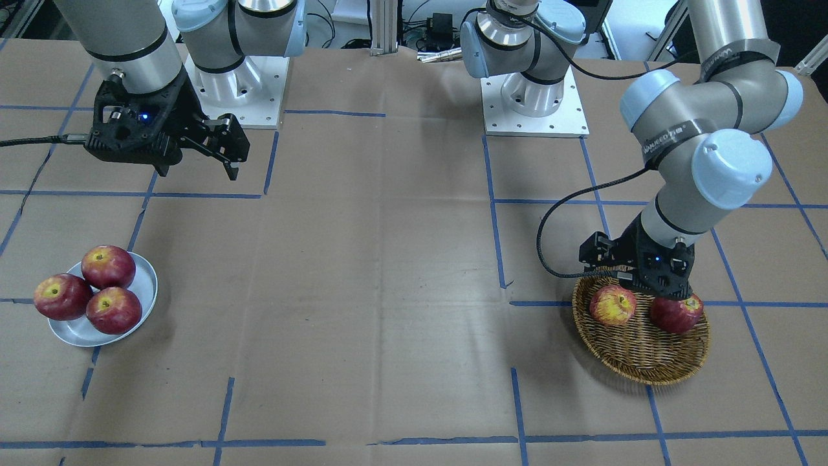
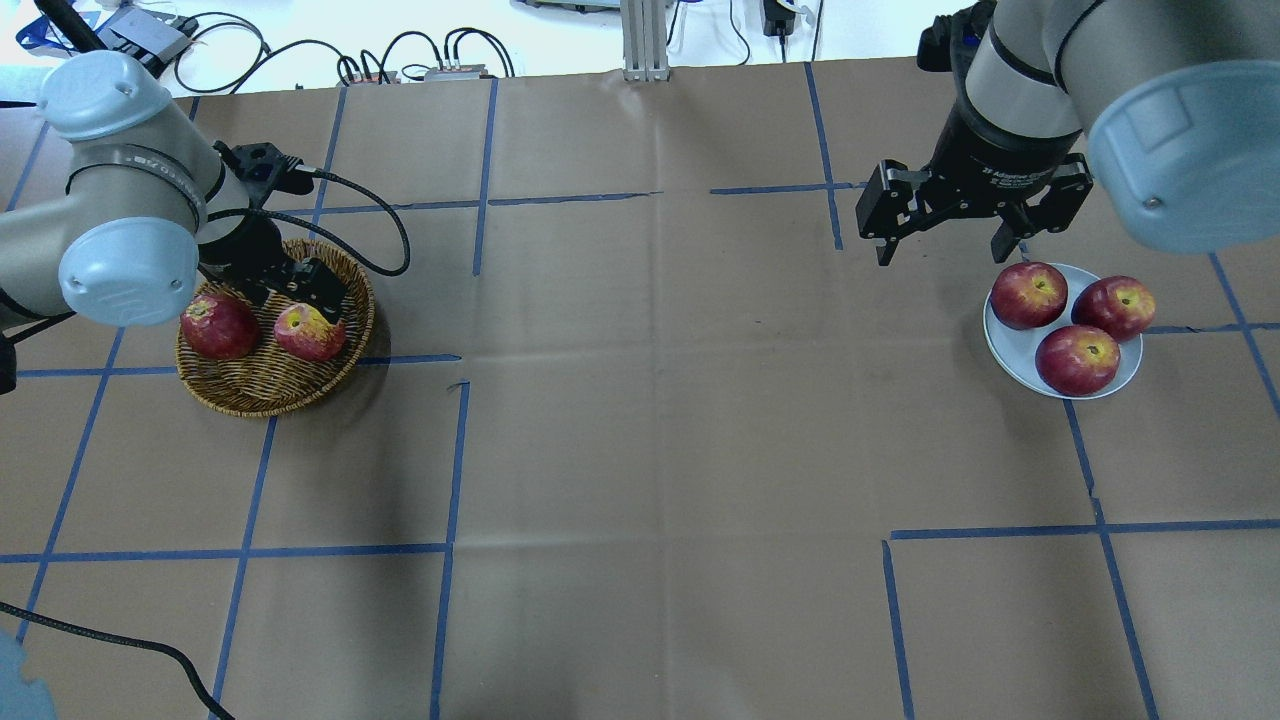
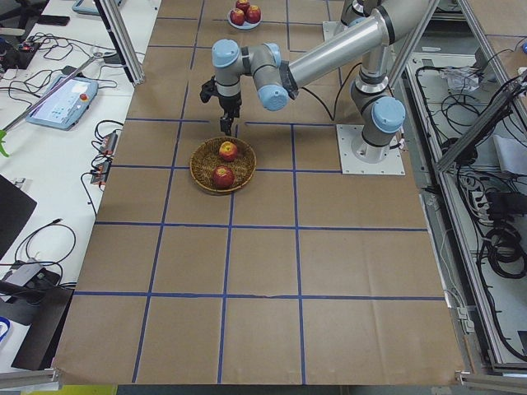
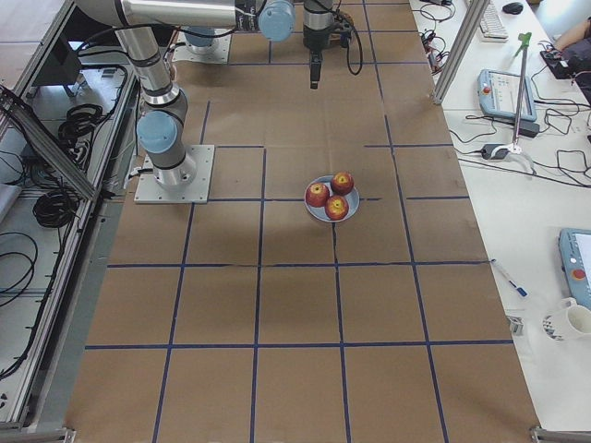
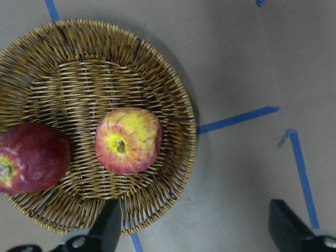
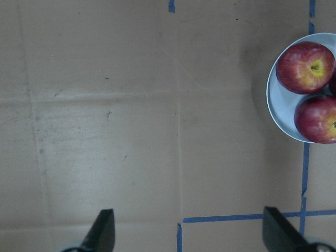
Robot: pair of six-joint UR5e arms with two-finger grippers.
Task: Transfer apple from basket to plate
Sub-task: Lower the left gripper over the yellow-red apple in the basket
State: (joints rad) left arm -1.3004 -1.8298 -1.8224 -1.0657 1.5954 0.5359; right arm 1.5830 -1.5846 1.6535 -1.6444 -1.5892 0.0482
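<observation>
The yellow-streaked apple [image 5: 128, 140] lies in the wicker basket [image 5: 157, 68] beside a dark red apple [image 5: 31, 157]. In the overhead view the apple [image 2: 310, 333] is on the right side of the basket [image 2: 270, 400]. My left gripper [image 2: 285, 290] hovers above the basket's far rim, open and empty; in its wrist view its fingers [image 5: 107, 231] straddle the basket's edge below the apple. The grey-white plate [image 2: 1010, 350] holds three dark red apples. My right gripper [image 2: 945, 250] hangs open and empty above the table, just beside the plate.
The dark red apple [image 2: 219, 326] fills the basket's left side. The three red apples [image 2: 1078, 358] cover most of the plate. Brown paper with blue tape lines [image 2: 450, 450] covers the table. Both arm bases [image 1: 533, 97] stand at the robot's edge.
</observation>
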